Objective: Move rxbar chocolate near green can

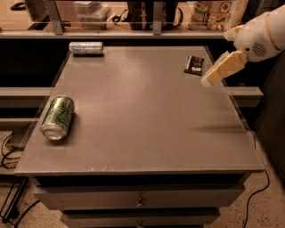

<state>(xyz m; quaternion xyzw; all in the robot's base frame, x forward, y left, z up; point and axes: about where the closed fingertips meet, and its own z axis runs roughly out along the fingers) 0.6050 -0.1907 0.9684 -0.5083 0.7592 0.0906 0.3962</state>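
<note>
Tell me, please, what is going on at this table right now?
The robot's gripper hangs beside the rxbar chocolate, which lies flat at the far right of the table. The green can lies on its side at the front left, far from the bar. A silver can lies at the far left.

This looks like an office break area or a robot test room rather than a home. A plain grey surface (147,133) tops a cabinet with metal drawers (140,198). Loose cables (10,149) trail over a speckled hard floor (267,209). Behind runs a long ledge (133,33) with metal posts (53,15) and printed snack packets (216,12). A robot's cream tool (213,75) hangs over the surface's far right edge.
</note>
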